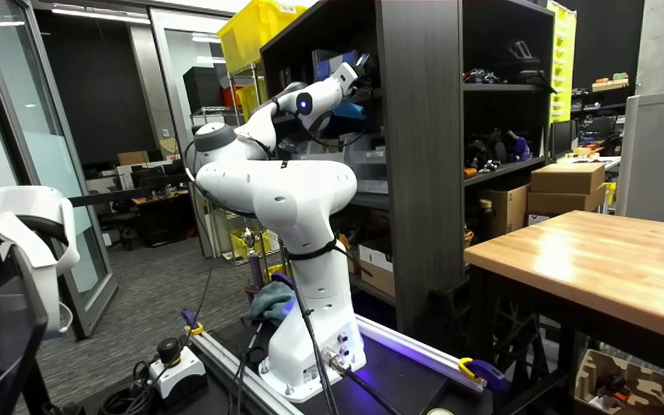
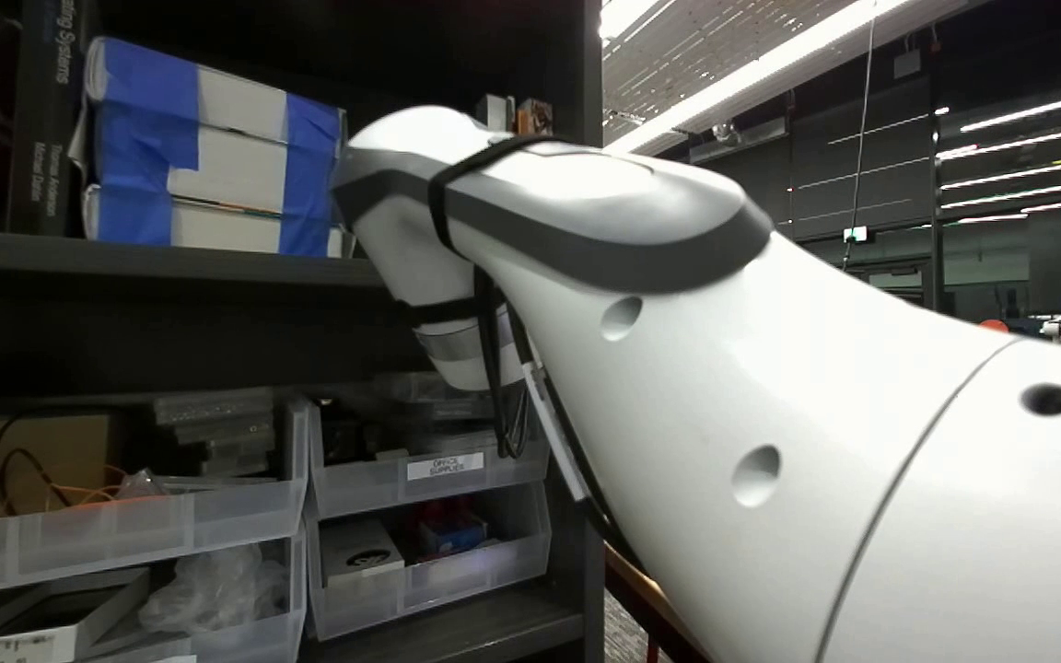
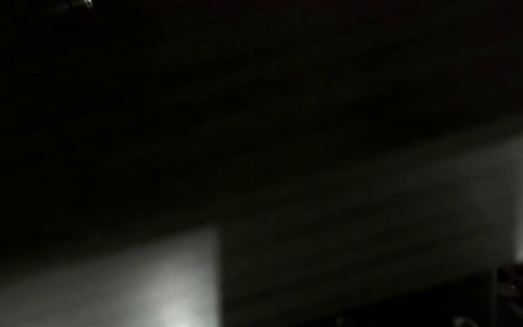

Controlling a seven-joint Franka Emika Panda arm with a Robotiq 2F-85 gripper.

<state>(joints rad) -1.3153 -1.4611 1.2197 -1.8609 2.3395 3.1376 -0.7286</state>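
Gripper (image 1: 366,70) stands in shadow at the dark shelving unit (image 1: 422,173), right of the blue-taped stack (image 2: 227,147); cannot tell whether spread or pressed together.

a dark grey, wood-grained shelf unit (image 1: 422,173) shows in both exterior views. on its upper board (image 2: 171,261) lies a stack of thick white blocks banded with blue tape (image 2: 240,147), an upright black book (image 2: 44,138) just beside it. on the lower board (image 2: 512,610) rests a translucent plastic bin (image 2: 457,578), with a similar bin labelled "office supplies" (image 2: 429,486) above it.
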